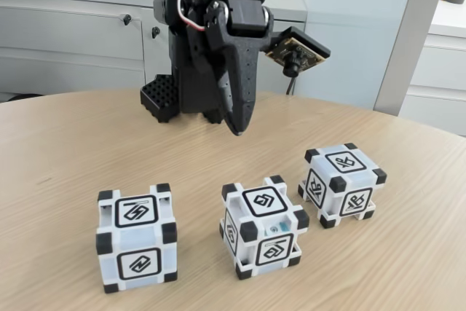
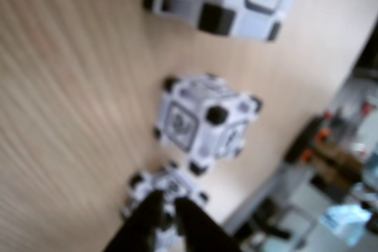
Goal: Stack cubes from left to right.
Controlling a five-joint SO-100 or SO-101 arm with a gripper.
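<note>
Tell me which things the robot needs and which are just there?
Needed: left white plastic cube with black corners, middle cube, right cube, black two-finger gripper.

Just there: round light wooden table, grey cabinets behind.

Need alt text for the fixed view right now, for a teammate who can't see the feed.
Three white cubes with black corners stand apart in a row on a wooden table: left cube, middle cube and right cube, none stacked. The black gripper hangs closed and empty above the table behind them, touching no cube.
</note>
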